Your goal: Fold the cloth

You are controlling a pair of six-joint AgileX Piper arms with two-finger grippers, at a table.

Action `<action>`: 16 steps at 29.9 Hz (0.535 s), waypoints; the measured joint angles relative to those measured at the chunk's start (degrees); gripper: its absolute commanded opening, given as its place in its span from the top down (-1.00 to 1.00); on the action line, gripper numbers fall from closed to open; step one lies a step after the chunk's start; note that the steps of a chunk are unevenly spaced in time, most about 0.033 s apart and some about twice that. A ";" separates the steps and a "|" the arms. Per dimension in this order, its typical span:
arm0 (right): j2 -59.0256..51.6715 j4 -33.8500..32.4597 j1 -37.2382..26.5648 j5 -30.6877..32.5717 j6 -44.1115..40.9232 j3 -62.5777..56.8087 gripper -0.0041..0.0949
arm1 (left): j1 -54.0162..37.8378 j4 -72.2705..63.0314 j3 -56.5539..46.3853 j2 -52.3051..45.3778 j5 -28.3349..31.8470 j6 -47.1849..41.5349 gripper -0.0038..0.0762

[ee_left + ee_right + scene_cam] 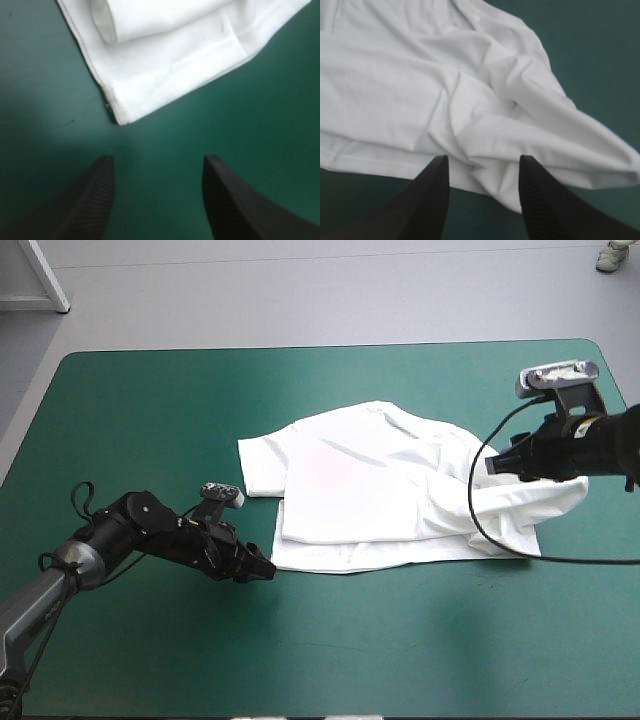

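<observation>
- T-shirt (370, 490): white, lying about mid-table on the teal-green cover (150, 410), slightly right of centre. Mostly flat and partly folded; one layer is doubled over along its left side, and a sleeve sticks out toward the table's left.
- The shirt's right side is not flat. A bunched ridge of cloth runs from the near hem up toward the right gripper (497, 467).
- Left gripper (262, 570): low over the cover, just off the shirt's near-left hem corner.
- Left wrist view: left gripper (157, 159) has its black fingers spread wide with only bare cover between them. The hem corner of the T-shirt (165, 65) sits just ahead, apart from both tips. A rolled fold edge lies above the hem.
- Right gripper (484, 158): fingers apart, so open, not clamped. It is over the wrinkled right part of the T-shirt (395, 95), with cloth showing between and ahead of the tips.
- The fingertips are well above the fabric, not touching it.
</observation>
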State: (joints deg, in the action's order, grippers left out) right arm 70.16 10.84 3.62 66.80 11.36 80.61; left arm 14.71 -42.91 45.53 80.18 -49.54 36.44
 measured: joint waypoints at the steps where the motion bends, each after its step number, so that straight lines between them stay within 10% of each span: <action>1: -1.23 0.00 0.00 -1.30 -0.14 -2.61 0.08 | 1.23 -0.25 -1.02 0.00 2.11 0.14 -0.08; 16: -10.82 -0.98 0.00 -10.87 -1.49 -22.76 0.08 | 8.88 5.74 -2.83 0.34 17.09 -4.71 -0.08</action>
State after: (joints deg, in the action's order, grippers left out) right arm 59.34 9.86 3.62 55.93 9.87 57.85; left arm 23.59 -37.17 42.69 80.52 -32.46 31.73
